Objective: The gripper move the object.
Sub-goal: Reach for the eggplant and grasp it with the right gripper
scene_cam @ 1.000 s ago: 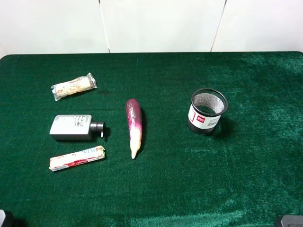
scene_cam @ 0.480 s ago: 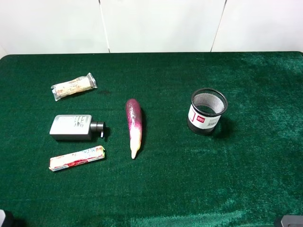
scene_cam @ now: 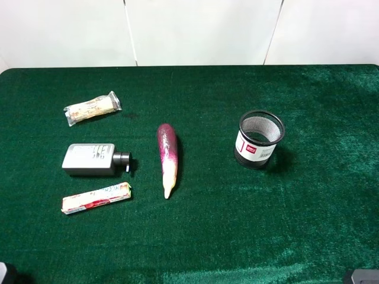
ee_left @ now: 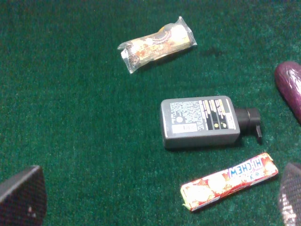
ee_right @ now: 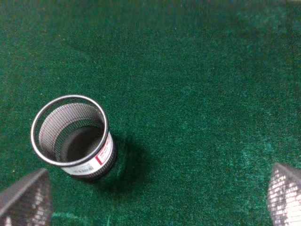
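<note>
The object, a long purple vegetable (scene_cam: pixel 167 158) fading to a cream tip, lies flat on the green cloth left of centre, tip toward the front. Its purple end shows in the left wrist view (ee_left: pixel 290 87). The left gripper (ee_left: pixel 157 197) is open and empty, back from the things on the left, and out of the exterior view (scene_cam: pixel 5 273). The right gripper (ee_right: pixel 160 188) is open and empty, back from the mesh cup (ee_right: pixel 73 136), and out of the exterior view (scene_cam: pixel 361 276). Both are far from the vegetable.
A black mesh cup (scene_cam: pixel 259 139) stands upright right of centre. Left of the vegetable lie a grey rectangular bottle (scene_cam: pixel 92 159), a red-and-white snack bar (scene_cam: pixel 96 197) and a clear-wrapped snack (scene_cam: pixel 92 107). A white wall (scene_cam: pixel 195 29) rises behind the table's back edge.
</note>
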{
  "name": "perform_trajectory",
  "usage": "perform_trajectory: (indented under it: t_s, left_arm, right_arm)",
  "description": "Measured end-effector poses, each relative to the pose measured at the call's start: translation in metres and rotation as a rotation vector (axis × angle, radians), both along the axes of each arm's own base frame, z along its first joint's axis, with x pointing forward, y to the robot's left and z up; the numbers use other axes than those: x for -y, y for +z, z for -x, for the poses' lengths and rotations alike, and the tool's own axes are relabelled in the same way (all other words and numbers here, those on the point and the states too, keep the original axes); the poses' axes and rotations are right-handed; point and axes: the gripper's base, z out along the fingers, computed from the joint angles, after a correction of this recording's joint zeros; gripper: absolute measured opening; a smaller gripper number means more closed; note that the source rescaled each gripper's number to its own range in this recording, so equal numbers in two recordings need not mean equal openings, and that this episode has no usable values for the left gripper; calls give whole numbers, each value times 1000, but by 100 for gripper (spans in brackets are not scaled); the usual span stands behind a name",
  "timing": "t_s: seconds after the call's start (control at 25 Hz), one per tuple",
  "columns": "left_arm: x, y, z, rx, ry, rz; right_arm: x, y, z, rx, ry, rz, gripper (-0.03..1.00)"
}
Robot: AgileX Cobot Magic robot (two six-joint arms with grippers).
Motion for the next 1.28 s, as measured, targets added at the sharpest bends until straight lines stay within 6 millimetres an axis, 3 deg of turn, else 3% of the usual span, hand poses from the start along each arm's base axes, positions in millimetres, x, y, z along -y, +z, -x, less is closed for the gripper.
perform_trajectory:
  t_s: [0.16, 0.36, 0.72, 1.08, 1.28]
  left_arm:
    - [0, 0, 0, 0, 0, 0]
    - [0, 0, 0, 0, 0, 0]
    - [0, 0, 0, 0, 0, 0]
    - [0, 0, 0, 0, 0, 0]
    - [0, 0, 0, 0, 0, 0]
  right_arm:
    - [-13, 7, -29, -53, 43, 14, 100]
    - [-47, 16, -70, -93, 108, 37, 100]
    - [-117, 6, -123, -177, 263, 81, 100]
    - [-189, -13, -144, -223, 414, 125, 100]
    - [-222, -34, -150, -266, 485, 153, 100]
